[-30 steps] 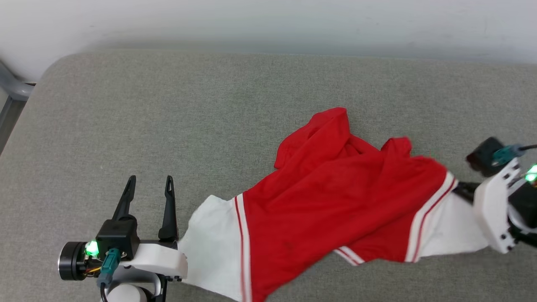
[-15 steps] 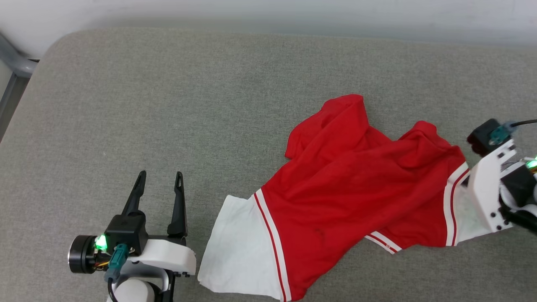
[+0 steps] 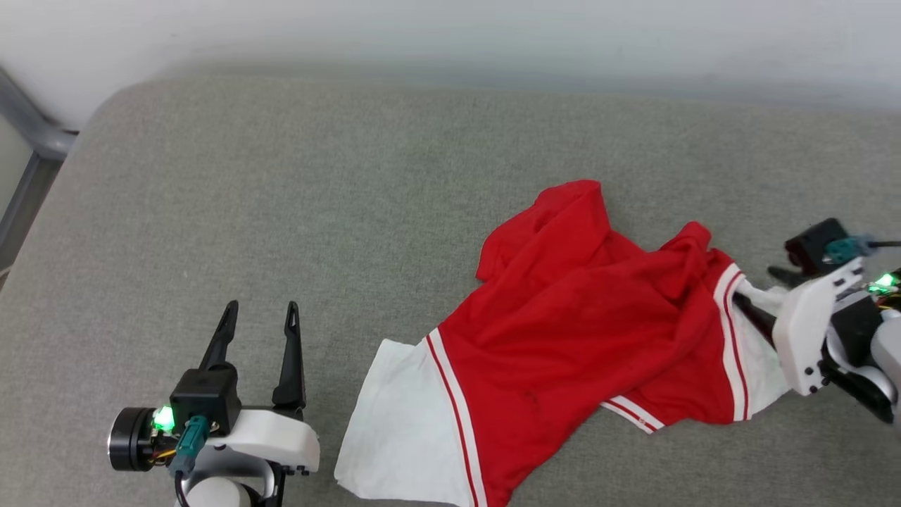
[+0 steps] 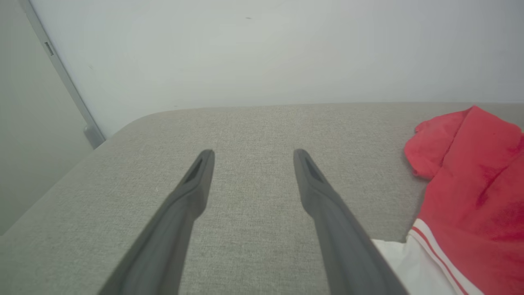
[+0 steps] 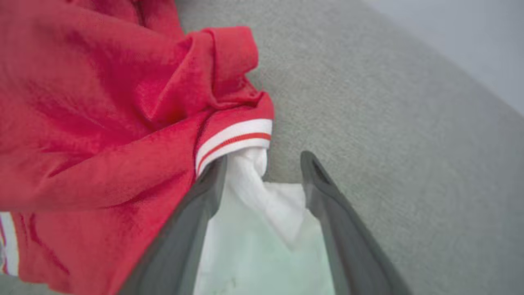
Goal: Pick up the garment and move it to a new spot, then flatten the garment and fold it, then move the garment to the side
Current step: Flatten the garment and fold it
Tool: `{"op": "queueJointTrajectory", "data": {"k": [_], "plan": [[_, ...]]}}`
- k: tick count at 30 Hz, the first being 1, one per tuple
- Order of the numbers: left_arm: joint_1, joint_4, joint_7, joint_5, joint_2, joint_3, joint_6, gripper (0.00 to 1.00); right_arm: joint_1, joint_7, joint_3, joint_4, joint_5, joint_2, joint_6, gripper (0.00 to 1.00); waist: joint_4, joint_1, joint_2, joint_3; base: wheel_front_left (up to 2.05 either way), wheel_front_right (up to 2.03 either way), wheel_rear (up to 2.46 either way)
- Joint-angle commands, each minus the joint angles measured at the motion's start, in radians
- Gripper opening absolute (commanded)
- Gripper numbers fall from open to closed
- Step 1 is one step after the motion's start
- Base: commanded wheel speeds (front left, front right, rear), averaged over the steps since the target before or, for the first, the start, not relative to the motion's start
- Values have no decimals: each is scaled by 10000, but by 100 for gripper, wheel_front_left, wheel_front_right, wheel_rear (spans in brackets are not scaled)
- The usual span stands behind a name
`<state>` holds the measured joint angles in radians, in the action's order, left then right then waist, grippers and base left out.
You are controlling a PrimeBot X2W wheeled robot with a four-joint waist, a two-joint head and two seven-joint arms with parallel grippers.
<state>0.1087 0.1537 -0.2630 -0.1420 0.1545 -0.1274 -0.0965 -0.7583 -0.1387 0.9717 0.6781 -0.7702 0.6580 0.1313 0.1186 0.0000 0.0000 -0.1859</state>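
**Right gripper point(image 5: 264, 157) spread open around a white sleeve point(image 5: 249, 180); red jersey-style garment point(image 3: 563, 331) laid crumpled on the grey fabric cushion point(image 3: 317, 211).**

The right gripper's two long dark fingers were seen parted, with the bunched white sleeve lying loosely between them and not pinched; one finger was pressed against the striped red-and-white trim beside it. In the head view this gripper was found at the garment's right end, low on the cushion. From there the red body was spread leftward in folds, its plain side up, one red corner raised toward the pale wall point(image 3: 450, 28). The other white sleeve point(image 3: 401, 415) was laid flat at the garment's lower left. Just beside that sleeve, apart from it, the left gripper point(image 3: 261, 308) was held with its fingers wide apart and nothing between them, pointed over bare cushion.
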Motion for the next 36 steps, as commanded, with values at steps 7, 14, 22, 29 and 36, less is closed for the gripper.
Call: {"op": "queueJointTrajectory", "data": {"k": [7,14,22,29,36], "plan": [[-292,29,-25,148,196,220,325,100,923,2906,-1596,192,846,-41,-11,100,-493,0,0,995,0,0,0],[168,116,224,46,785,83,1092,100,2457,3983,-4404,-582,2405,-691,-11,100,-660,0,0,1432,0,0,0],[1045,26,2712,-603,1706,-824,2118,100,5671,3914,-7906,-3453,4880,-2455,-11,100,-650,0,0,1589,0,0,0],[1634,-549,5988,-2257,2848,-2548,2258,100,7703,2993,-9219,-5717,6013,-3843,-11,100,-741,0,0,1608,0,0,0],[1809,-1224,8665,-4173,4184,-4283,2261,100,8500,2686,-9558,-6514,6336,-4376,-11,100,-907,0,0,1531,0,0,0]]}}
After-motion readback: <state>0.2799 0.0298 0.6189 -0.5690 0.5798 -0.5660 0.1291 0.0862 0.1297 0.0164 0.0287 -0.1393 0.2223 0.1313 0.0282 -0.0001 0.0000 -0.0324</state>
